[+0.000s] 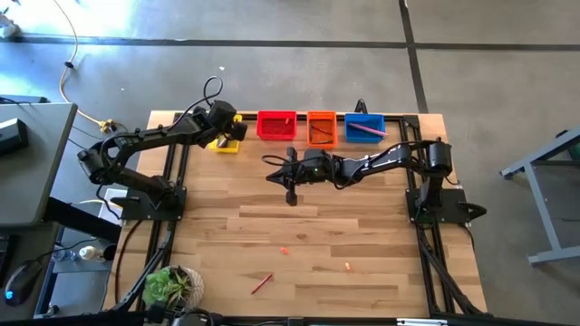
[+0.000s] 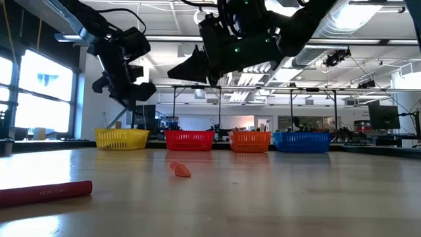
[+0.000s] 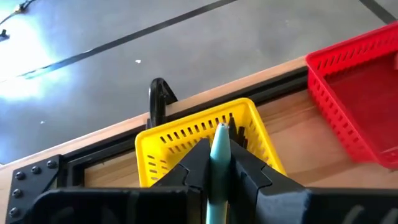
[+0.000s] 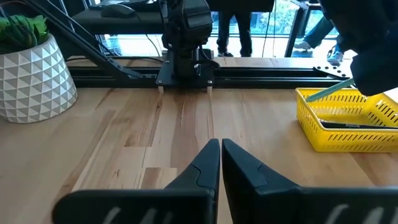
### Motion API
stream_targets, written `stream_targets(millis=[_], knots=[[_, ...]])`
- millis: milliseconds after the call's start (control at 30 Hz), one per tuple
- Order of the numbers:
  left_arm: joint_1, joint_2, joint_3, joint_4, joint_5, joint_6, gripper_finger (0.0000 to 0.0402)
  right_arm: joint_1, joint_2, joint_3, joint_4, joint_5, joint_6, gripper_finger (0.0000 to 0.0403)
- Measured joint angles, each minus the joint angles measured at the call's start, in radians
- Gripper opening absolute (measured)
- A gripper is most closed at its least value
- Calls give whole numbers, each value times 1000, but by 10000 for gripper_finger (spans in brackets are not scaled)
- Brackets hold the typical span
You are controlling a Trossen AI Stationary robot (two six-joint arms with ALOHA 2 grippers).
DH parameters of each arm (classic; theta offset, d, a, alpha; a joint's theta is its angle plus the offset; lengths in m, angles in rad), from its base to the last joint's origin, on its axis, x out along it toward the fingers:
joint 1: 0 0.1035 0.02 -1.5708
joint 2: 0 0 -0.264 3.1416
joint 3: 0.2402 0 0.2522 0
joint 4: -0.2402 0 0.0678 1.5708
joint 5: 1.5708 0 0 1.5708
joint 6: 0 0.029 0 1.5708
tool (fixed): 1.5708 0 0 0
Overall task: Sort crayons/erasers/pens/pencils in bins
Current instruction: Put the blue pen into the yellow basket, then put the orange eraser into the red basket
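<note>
Four bins stand in a row at the table's far edge: yellow (image 1: 225,143), red (image 1: 276,125), orange (image 1: 322,129), blue (image 1: 364,127). My left gripper (image 1: 228,132) hangs over the yellow bin (image 3: 205,140), shut on a pale teal pen (image 3: 219,155). My right gripper (image 1: 290,177) hovers shut and empty above mid-table, in front of the red and orange bins. A red crayon (image 1: 261,283) and two small orange-pink erasers (image 1: 284,251) (image 1: 347,266) lie flat on the near part of the table. My left gripper pinches the teal pen's shaft (image 3: 217,168) between its two fingers. The pen lies along the fingers, and its tip (image 3: 220,129) sticks out past them. The fingers slant down toward the table's far edge. The pen is lifted clear, its tip over the yellow bin (image 4: 333,92).
A potted plant (image 1: 172,285) stands at the near left corner. The yellow bin holds a dark pen (image 4: 351,124), and the blue bin a pink stick (image 1: 367,129). Black frame rails run along the table's left, right and far edges. People stand beyond the table (image 4: 233,25).
</note>
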Motion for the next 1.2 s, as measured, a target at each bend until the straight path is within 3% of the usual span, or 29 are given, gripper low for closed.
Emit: stream_targets(millis=[333, 467, 567, 667, 833, 1000, 1200], knots=[[-40, -24, 0, -10, 33, 44, 91, 0, 0, 0, 0, -7, 14, 11], [-93, -70, 0, -11, -18, 81, 104, 2, -1, 0, -11, -8, 74, 11], [-151, -128, -4, -3, -27, 98, 94, 24, -20, 0, -55, 8, 98, 11], [-225, -197, -21, 20, -18, 110, 70, 75, -56, 1, -151, 91, 74, 11], [-361, -339, -136, 214, 55, 132, 23, 174, -108, 3, -347, 222, 108, 11], [-487, -466, -274, 422, 229, 151, 3, 289, -151, 3, -565, 272, 272, 11], [-629, -535, -374, 530, 333, 152, 1, 456, -179, 14, -865, 309, 520, 13]])
